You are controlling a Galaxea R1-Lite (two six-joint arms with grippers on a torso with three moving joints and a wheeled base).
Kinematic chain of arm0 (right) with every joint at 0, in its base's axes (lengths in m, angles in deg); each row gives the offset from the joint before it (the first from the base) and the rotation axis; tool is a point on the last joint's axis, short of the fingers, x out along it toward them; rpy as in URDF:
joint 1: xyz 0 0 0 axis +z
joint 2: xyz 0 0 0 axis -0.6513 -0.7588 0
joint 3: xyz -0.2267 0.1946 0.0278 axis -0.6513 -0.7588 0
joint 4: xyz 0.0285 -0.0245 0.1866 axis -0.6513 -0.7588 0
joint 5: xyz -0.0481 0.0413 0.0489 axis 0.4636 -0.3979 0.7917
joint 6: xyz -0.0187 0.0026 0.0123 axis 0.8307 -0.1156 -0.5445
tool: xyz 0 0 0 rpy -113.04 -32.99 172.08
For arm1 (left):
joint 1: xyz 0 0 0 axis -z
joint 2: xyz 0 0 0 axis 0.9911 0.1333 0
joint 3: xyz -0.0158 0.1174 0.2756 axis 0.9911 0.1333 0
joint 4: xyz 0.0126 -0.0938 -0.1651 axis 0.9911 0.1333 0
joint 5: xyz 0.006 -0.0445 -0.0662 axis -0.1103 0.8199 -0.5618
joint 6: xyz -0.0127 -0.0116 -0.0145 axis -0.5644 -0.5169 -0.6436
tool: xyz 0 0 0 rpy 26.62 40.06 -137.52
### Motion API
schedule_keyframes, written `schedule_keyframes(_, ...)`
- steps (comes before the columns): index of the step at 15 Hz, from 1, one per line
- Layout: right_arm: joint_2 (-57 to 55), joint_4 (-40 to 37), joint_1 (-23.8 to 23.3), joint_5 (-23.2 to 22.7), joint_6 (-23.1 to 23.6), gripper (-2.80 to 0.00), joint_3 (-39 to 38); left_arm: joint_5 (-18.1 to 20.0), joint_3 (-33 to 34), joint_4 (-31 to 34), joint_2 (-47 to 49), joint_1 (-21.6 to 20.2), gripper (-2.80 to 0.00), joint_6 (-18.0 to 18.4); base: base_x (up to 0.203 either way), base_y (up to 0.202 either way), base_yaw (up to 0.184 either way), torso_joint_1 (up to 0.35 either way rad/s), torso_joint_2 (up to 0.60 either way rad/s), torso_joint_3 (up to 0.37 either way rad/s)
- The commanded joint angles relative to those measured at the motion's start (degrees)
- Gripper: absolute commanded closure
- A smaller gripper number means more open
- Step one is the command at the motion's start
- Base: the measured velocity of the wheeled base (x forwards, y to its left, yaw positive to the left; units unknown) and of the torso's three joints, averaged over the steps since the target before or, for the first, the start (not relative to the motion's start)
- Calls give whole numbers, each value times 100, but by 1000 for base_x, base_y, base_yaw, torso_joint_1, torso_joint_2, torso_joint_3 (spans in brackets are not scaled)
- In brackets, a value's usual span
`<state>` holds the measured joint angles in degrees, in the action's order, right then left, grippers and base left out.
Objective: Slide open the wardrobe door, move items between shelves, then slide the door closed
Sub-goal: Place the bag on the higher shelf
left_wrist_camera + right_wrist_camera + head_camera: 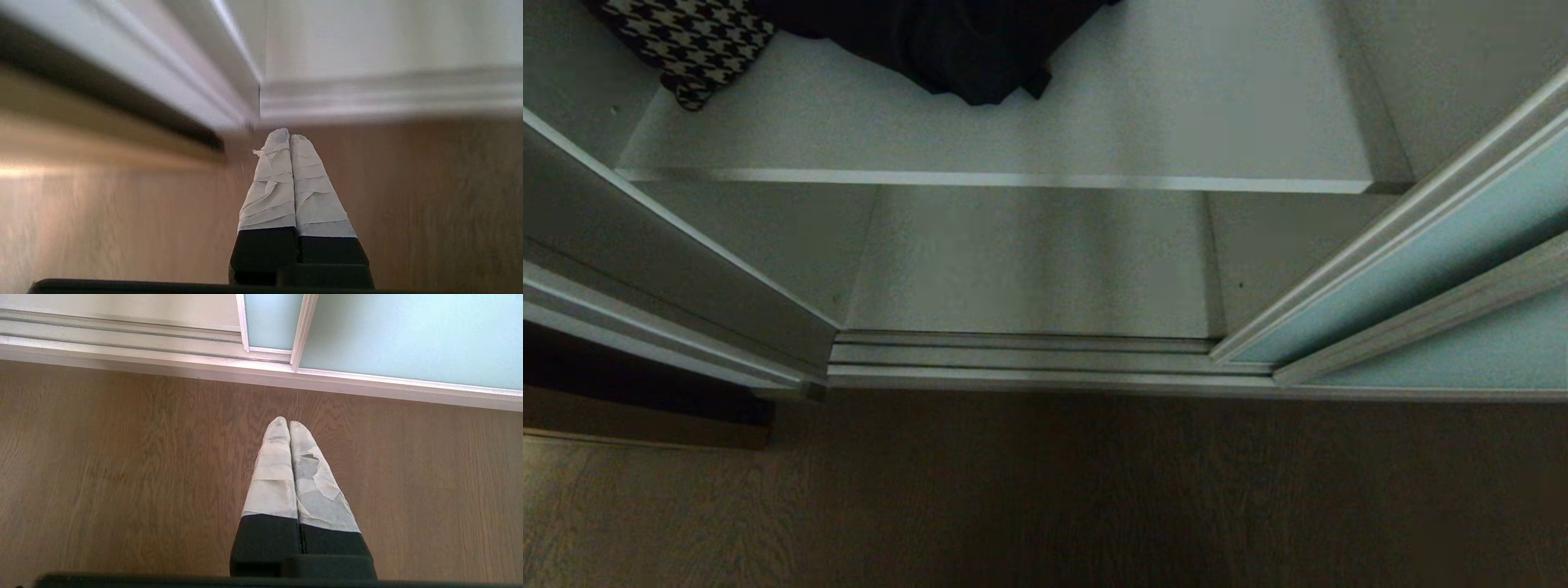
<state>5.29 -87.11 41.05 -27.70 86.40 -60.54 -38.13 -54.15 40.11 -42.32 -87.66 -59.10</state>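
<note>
The sliding wardrobe door [1405,269] stands pushed to the right, leaving the wardrobe open. A black garment [947,45] lies at the back edge of the upper shelf [1176,122], beside a houndstooth cloth [690,41] in its back left corner; the lower shelf [1029,261] carries nothing in view. Judging by this, the moving may be finished and closing remains. Both arms hang outside over the wood-grain floor [122,477] before the silver door track [1029,359]: left gripper [289,136] and right gripper [288,422], jaws pressed together, hold nothing.
</note>
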Motion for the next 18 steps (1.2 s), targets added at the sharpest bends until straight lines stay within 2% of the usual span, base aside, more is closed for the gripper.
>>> schedule_keyframes(1, 20, 0, 2, -5, 2, 0, 0, -8, 1145, -182, -721, -92, 0, -74, 0, 0, 0, 0, 0, 0)
schedule_keyframes(4, 20, 0, 2, -5, 2, 0, 0, 38, 2557, -960, -787, -112, 0, -258, 0, 0, 0, 0, 0, 0)
schedule_keyframes(6, 20, 0, 2, -5, 2, 0, 0, 130, 3537, -1942, -799, -114, 0, -180, 0, 0, 0, 0, 0, 0)
schedule_keyframes(7, 20, 0, 2, -5, 2, 0, 0, 161, 3750, -2132, -800, -99, 0, -136, 0, 0, 0, 0, 0, 0)
schedule_keyframes(10, 20, 0, 2, -5, 2, 0, 0, 139, 3751, -2112, -890, 625, 0, -200, 0, 0, 0, 0, 0, 0)
schedule_keyframes(14, 20, 0, 2, -5, 2, 0, 0, 159, 3714, -1266, -2096, 438, 0, -373, 0, 0, 0, 0, 0, 0)
schedule_keyframes(16, 29, 0, 2, -5, 2, 0, 0, 141, 3730, -1202, -2442, 421, 0, -393, 0, 0, 0, 0, 0, 0)
schedule_keyframes(18, 20, 0, 2, -5, 2, 0, 0, 44, 3736, -1222, -2424, 418, 0, -560, 0, 0, 0, 0, 0, 0)
